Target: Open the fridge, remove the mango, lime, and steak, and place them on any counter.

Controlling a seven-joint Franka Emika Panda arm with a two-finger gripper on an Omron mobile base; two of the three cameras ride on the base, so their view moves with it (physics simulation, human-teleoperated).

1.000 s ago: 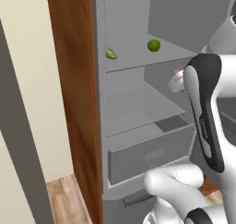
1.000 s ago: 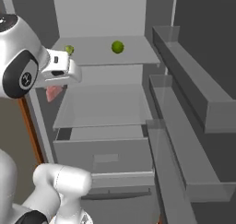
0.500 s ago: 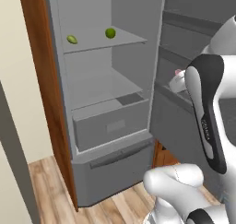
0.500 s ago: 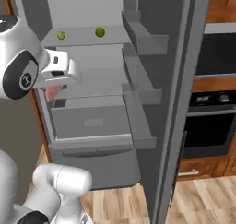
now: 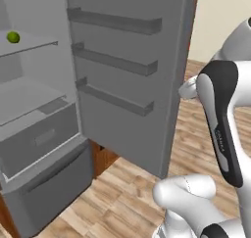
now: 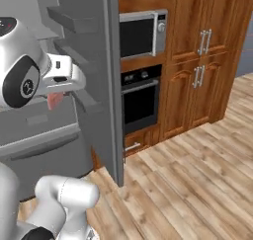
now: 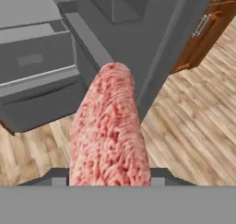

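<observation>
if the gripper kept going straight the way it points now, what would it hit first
Probably the edge of the open fridge door, which stands right beyond the steak held in the gripper; depth is unclear, so it might pass to the wood floor.

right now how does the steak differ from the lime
The steak is a long pinkish-red slab with pale marbling; the lime is a small round green ball. The steak is clamped in the gripper outside the fridge; the lime sits on an upper fridge shelf. Neither is on a counter.
</observation>
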